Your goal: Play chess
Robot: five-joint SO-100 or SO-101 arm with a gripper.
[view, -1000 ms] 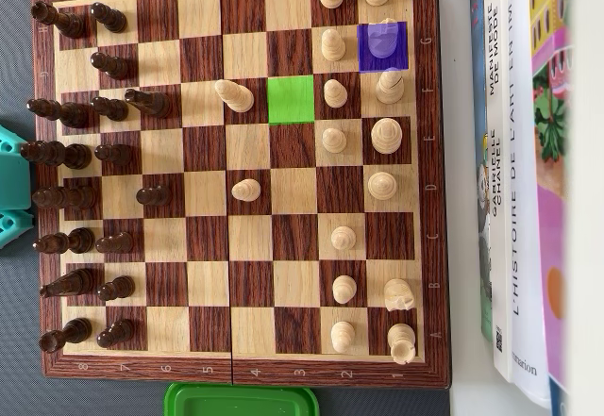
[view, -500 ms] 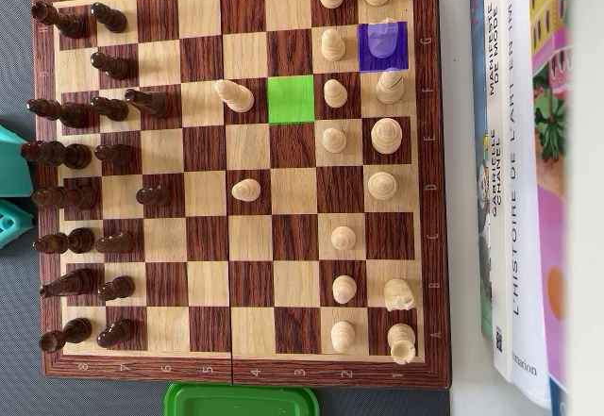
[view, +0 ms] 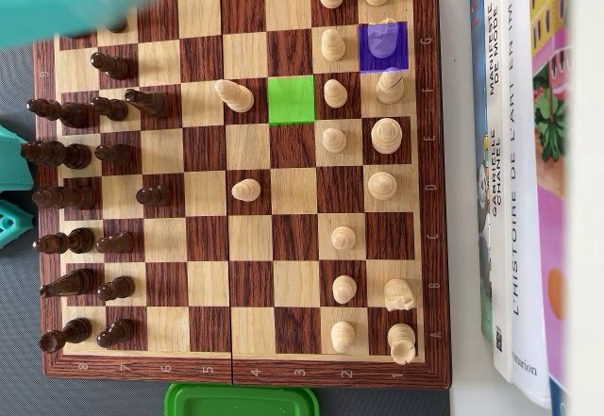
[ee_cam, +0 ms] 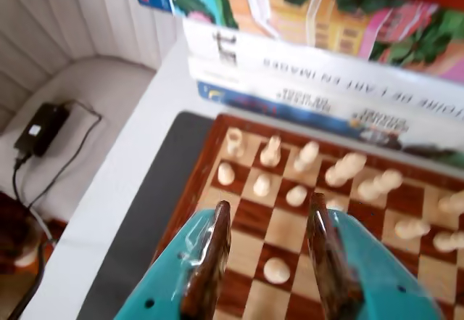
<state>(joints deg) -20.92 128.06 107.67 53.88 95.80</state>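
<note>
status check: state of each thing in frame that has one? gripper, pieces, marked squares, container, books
Teal two-finger gripper: open, empty, above the board.
Folding wooden chessboard: open flat.
Light wooden pieces: upright.
Dark wooden pieces: standing; leaning look may be camera angle.
Purple-marked square: occupied by a light piece.
Green-marked square: vacant.
Green plastic container: lid on.
Stacked books: closed, lying flat.

White tabletop [view: 467, 392] under bright, even light. Dark grey mat [ee_cam: 141, 233] lies on it. Stack of books [view: 524, 180] along the right edge in the overhead view. Wrist view: pale panelled wall [ee_cam: 87, 15], black power adapter [ee_cam: 40, 128] with cable on a light cushion [ee_cam: 94, 117].
</note>
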